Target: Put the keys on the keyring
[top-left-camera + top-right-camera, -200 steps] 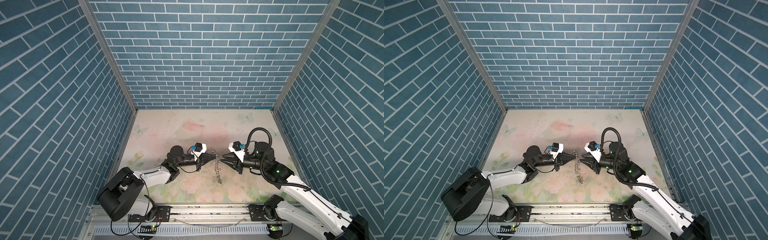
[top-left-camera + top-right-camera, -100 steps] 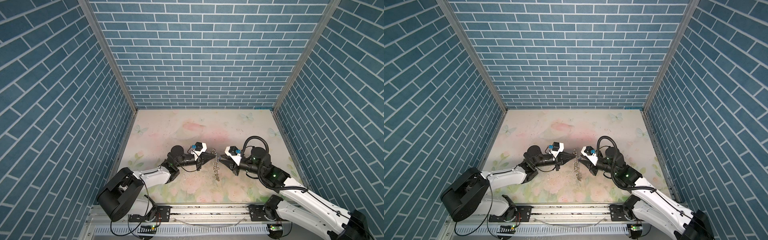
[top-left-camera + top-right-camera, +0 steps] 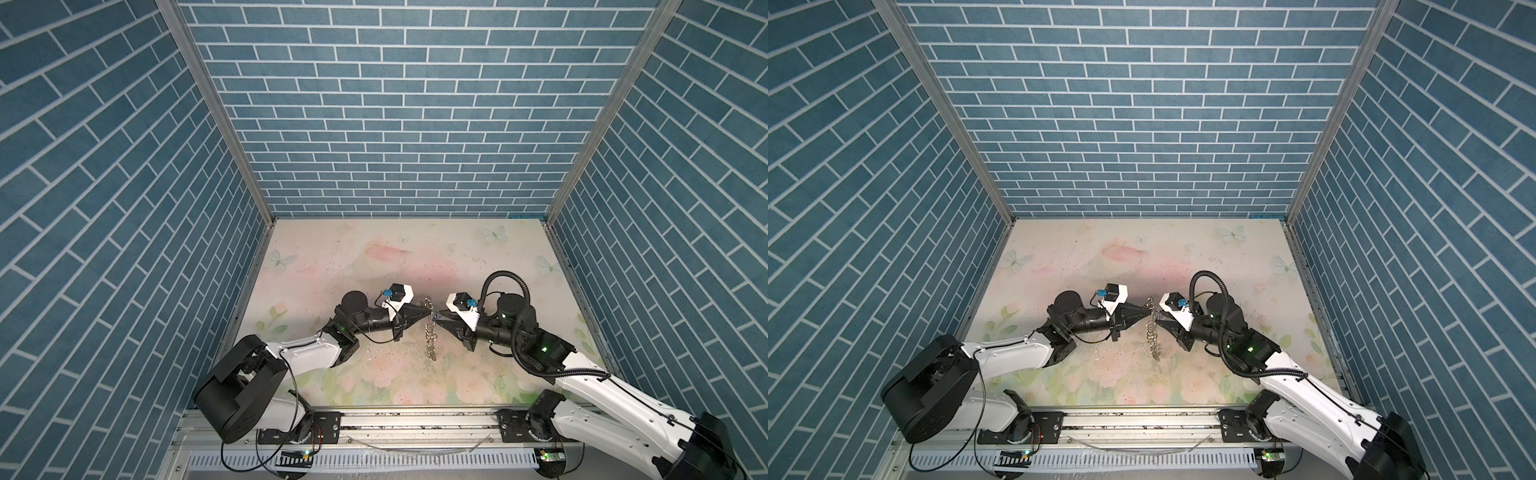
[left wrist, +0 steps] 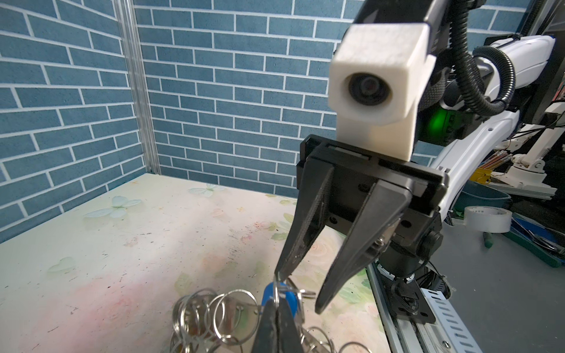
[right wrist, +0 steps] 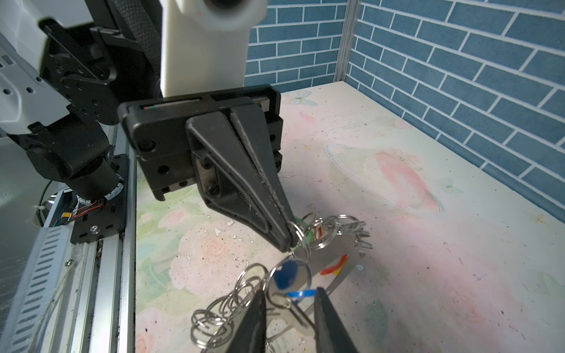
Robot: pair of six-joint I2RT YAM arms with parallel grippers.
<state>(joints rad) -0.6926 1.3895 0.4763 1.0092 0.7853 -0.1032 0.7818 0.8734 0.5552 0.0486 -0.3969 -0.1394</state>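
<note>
My left pincer (image 5: 289, 243) is clenching one split ring of the silvery ring-strung metal keyring (image 5: 336, 224), which is hanging off its tips. My right pincer (image 4: 301, 291) is gaping, released, with the same blue-tagged keyring at its tips. I'm judging it light, floppy and slippery, so I'm favouring the flat tag as the hold.

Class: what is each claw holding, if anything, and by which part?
The left claw is shut on the silvery metal keyring of small split rings, pinching one ring's rim at its tips. The right claw is open, holding nothing.
</note>
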